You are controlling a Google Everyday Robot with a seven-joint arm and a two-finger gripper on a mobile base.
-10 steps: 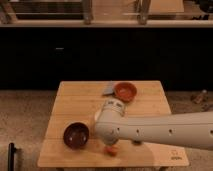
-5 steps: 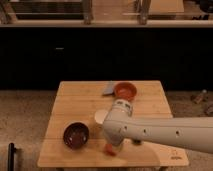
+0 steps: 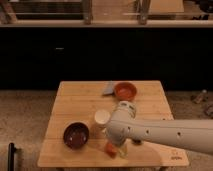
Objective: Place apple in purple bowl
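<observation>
The apple (image 3: 110, 149) is a small orange-red fruit low on the wooden table (image 3: 75, 97), near its front edge. The purple bowl (image 3: 76, 135) stands on the table to the apple's left, about one bowl's width away, and nothing lies in it. My gripper (image 3: 118, 149) hangs under the thick white arm (image 3: 150, 131), which reaches in from the right. The gripper is right at the apple, and the arm hides most of it.
A small white cup (image 3: 102, 117) stands just behind the apple, beside the arm. An orange bowl (image 3: 125, 90) and a grey object (image 3: 108, 88) sit near the table's far edge. Dark cabinets lie behind the table and speckled floor surrounds it.
The arm's wrist has shifted to the right, uncovering the white cup. The apple and the bowls have not moved.
</observation>
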